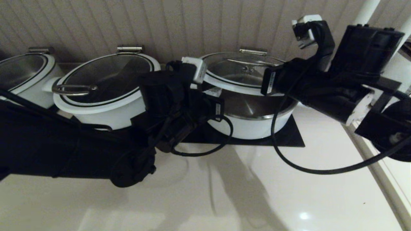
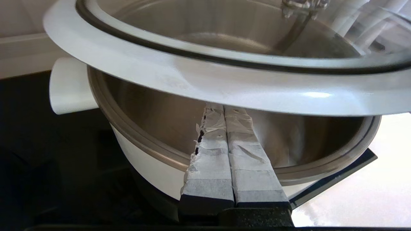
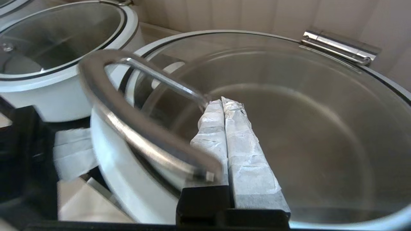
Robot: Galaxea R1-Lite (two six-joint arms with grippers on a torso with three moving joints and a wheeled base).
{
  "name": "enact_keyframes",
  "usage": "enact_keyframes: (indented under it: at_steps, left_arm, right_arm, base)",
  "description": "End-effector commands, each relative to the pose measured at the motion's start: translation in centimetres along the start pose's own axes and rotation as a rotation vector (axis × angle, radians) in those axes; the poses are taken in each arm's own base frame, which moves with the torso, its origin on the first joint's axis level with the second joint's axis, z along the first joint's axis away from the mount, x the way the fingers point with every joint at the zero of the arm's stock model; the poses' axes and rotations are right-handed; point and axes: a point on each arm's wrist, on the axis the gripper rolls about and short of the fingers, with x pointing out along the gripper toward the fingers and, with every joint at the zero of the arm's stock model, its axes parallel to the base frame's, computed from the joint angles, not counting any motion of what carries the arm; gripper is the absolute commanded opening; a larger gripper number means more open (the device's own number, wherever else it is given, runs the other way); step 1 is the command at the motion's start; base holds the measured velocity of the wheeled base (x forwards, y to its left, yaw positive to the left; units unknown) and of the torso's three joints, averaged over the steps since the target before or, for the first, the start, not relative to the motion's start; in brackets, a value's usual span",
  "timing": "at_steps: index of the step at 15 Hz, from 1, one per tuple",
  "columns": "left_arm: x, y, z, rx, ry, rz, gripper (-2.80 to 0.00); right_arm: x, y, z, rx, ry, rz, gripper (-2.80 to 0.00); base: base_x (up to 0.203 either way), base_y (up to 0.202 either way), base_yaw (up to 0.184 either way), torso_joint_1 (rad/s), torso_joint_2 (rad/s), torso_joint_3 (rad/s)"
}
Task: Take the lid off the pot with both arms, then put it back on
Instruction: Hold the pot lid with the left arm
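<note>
The lid (image 1: 244, 69) is tilted, its front edge raised off the pot (image 1: 257, 126) and its steel hinge clip (image 1: 253, 51) at the back. My left gripper (image 2: 223, 107) is shut, and its taped fingertips sit under the lid's white rim (image 2: 192, 80), above the pot's steel rim and near a side knob (image 2: 69, 86). In the head view it is at the lid's left edge (image 1: 213, 92). My right gripper (image 3: 222, 100) is shut, its fingers lying on the glass (image 3: 289, 128) and slipped under the curved steel handle (image 3: 128, 115). The right arm (image 1: 289, 83) reaches in from the right.
A twin white pot (image 1: 102, 93) with a loop-handled lid stands just left of the left arm. A third pot (image 1: 22, 73) is at the far left. The pot stands on a black mat (image 1: 289, 138). A ribbed wall runs close behind. The counter edge runs along the right.
</note>
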Motion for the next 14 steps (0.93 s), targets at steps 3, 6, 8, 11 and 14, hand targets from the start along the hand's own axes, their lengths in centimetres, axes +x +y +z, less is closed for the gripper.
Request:
enact_keyframes:
  at_steps: [3, 6, 8, 11, 14]
  left_arm:
    - [0.5, -0.1, 0.1, -0.003, -0.013, 0.0, -2.8]
    - [0.9, -0.2, 0.5, -0.005, -0.03, 0.001, -2.8]
    - [1.1, -0.2, 0.7, -0.006, -0.038, 0.001, -2.8]
    - [1.3, -0.2, 1.3, -0.01, -0.06, 0.001, -2.8]
    - [1.8, -0.3, 1.7, -0.01, -0.077, 0.003, -2.8]
  right_arm:
    - [-2.2, -0.3, 1.6, 0.0, -0.009, -0.001, -2.8]
    - [-5.4, -0.6, 2.0, -0.004, 0.034, 0.002, -2.8]
    - [-7.7, -0.8, 2.2, -0.006, 0.06, 0.004, -2.8]
    - [-11.5, -1.2, 3.1, -0.007, 0.082, 0.002, -2.8]
    - [-15.3, -1.5, 2.5, -0.01, 0.145, 0.008, -2.8]
  base:
    - [0.0, 0.0, 0.0, 0.0, 0.0, 0.0]
    - [0.0, 0.0, 0.0, 0.0, 0.0, 0.0]
    - [0.0, 0.0, 0.0, 0.0, 0.0, 0.0]
    - [0.0, 0.0, 0.0, 0.0, 0.0, 0.0]
    - [0.0, 0.0, 0.0, 0.0, 0.0, 0.0]
